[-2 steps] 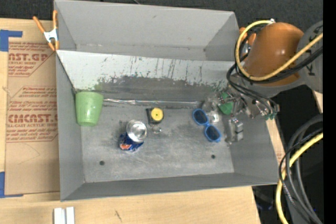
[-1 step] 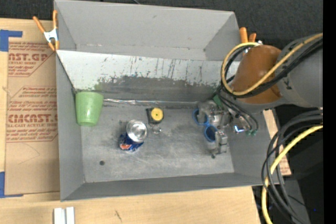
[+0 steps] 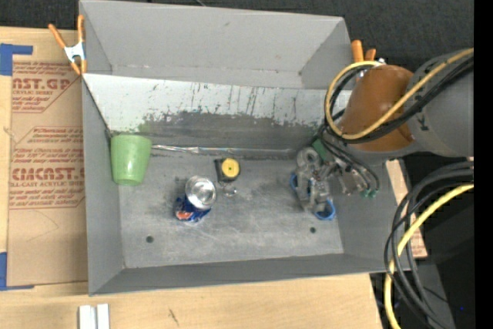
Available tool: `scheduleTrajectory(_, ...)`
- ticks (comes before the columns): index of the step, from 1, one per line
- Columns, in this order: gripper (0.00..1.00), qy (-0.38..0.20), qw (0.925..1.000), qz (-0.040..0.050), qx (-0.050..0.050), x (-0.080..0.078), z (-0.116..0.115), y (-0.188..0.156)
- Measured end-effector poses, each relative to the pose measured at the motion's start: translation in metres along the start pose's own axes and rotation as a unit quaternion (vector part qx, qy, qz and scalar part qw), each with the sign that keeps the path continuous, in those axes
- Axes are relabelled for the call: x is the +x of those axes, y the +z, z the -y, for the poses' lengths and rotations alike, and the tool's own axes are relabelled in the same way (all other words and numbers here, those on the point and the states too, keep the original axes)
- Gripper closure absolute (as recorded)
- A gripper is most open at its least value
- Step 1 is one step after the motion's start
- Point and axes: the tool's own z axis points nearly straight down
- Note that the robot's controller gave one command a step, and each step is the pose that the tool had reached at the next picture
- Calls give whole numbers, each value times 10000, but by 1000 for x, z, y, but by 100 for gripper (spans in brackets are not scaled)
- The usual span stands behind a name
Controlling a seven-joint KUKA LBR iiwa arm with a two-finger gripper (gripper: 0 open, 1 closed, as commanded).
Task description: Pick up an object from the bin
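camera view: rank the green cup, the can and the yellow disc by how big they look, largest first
1. green cup and can: they look about alike, so I won't rank one over the other.
2. yellow disc: clearly the smallest.

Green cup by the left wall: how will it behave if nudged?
The green cup seems to lie on its side, so it would probably roll in a curve. It looks like thin plastic: likely light, and may flex when squeezed.
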Motion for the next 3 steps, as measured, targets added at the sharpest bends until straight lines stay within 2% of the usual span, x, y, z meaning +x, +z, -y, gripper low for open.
scheduleTrajectory(1, 0, -1, 10000, -3, 0, 0, 0, 0)
scheduleTrajectory(2, 0, 291, 9996, -17, -8, 50, 45, -3)
scheduleTrajectory(3, 100, 269, 9996, 1, -1, 47, 43, -5)
